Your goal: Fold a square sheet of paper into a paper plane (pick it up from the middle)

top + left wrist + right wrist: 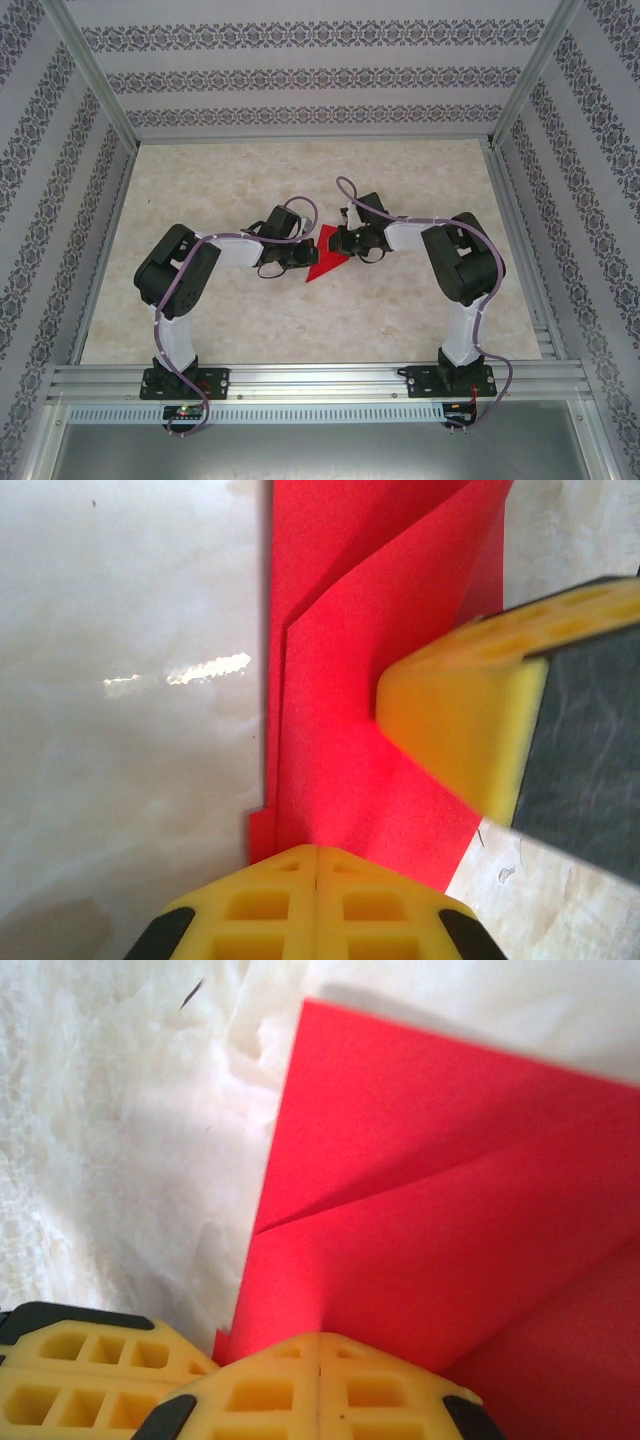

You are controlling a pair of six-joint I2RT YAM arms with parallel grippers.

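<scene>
Red sheet of paper (322, 262) sits mid-table, between the two arms.

**Hidden:**
- From above, much of the sheet is covered. The left gripper (304, 257) overlaps its left edge and the right gripper (346, 247) its upper right part.
- What shows is a pointed wedge narrowing toward the near side. The full outline cannot be read.
- Left wrist camera: left jaws closed, yellow tips meeting in a seam at the near edge of the paper. Cannot tell whether a layer is pinched between them or just pressed flat.
- The right gripper's tip rests on the paper just beyond, with its body cut off at the right of the frame.
- Right wrist camera: right jaws closed the same way, tips on the paper. The paper's right part runs out of frame.

**Edges and room:**
- The paper lies well apart from every table edge.
- Bare tabletop (250, 180) lies on all sides, widest toward the far wall (300, 75).
- A metal rail (320, 378) along the near edge carries both bases.
- The two grippers stand close together over the paper.

**Materials:**
- Paper: thin, matte, bright red, unmarked. Layers overlap, with straight diagonal fold edges and a small stepped corner at the left.
- Tabletop: pale, marble-patterned, glossy, with a glare streak.
- Finger pads: yellow, moulded with square pockets, black housing behind.
- Walls: white with dark ornamental bands.
- Purple cables (157, 330) run along the arms.
</scene>
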